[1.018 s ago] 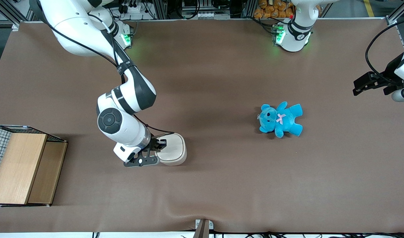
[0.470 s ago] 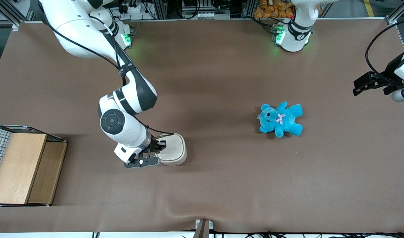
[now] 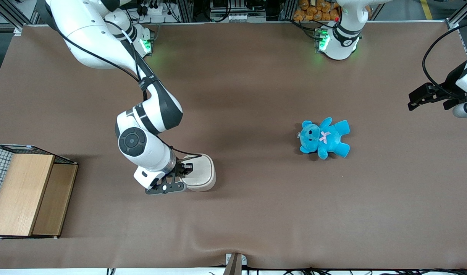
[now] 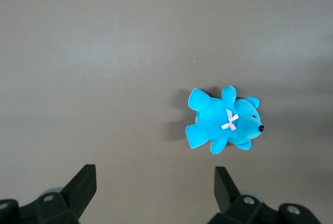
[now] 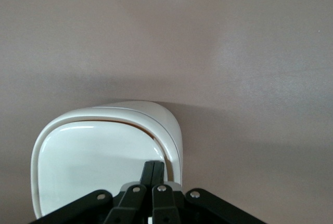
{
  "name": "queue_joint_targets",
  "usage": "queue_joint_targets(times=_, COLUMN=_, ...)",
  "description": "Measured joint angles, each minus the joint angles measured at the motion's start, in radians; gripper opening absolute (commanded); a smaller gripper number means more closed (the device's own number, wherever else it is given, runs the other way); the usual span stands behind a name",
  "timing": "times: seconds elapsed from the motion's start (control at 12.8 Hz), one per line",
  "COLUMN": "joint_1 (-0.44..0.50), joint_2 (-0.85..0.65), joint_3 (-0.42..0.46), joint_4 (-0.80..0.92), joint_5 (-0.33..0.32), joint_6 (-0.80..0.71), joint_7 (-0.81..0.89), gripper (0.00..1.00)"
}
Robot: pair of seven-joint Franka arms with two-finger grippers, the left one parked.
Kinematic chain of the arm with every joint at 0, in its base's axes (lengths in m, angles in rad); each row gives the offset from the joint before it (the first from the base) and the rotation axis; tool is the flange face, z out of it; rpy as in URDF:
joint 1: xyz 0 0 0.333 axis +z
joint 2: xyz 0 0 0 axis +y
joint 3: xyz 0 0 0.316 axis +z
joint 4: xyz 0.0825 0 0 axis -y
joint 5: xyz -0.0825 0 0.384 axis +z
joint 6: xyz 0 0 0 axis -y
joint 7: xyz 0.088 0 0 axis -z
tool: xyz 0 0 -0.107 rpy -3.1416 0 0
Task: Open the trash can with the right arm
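Note:
The trash can is a small cream-white rounded-square bin standing on the brown table, with its flat white lid down. A thin tan gap shows along the lid's edge in the right wrist view. My right arm's gripper is at the bin's edge on the working arm's side, just over the lid. Its fingers are pressed together and hold nothing. In the right wrist view the gripper has its tips over the lid, close to the rim.
A blue teddy bear lies on the table toward the parked arm's end and also shows in the left wrist view. A wooden box with wire mesh stands at the working arm's end.
The right arm's wrist has shifted slightly toward the trash can. The gripper stays at the lid's edge. The bin has not moved.

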Motion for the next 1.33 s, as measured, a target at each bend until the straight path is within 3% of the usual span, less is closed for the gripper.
queue_joint_targets(times=0.55, joint_1=0.0, joint_2=0.002, joint_3=0.0, joint_4=0.006, joint_5=-0.006, joint_6=0.0, joint_7=0.006, gripper=0.0)
queue_joint_targets(times=0.78, joint_1=0.001, joint_2=0.002, joint_3=0.003, joint_4=0.055, joint_5=-0.006, joint_6=-0.071, joint_7=0.025, gripper=0.0)
queue_joint_targets(times=1.33, joint_1=0.04, joint_2=0.002, joint_3=0.024, joint_4=0.162, joint_5=0.075, joint_6=-0.181, joint_7=0.16, gripper=0.0)
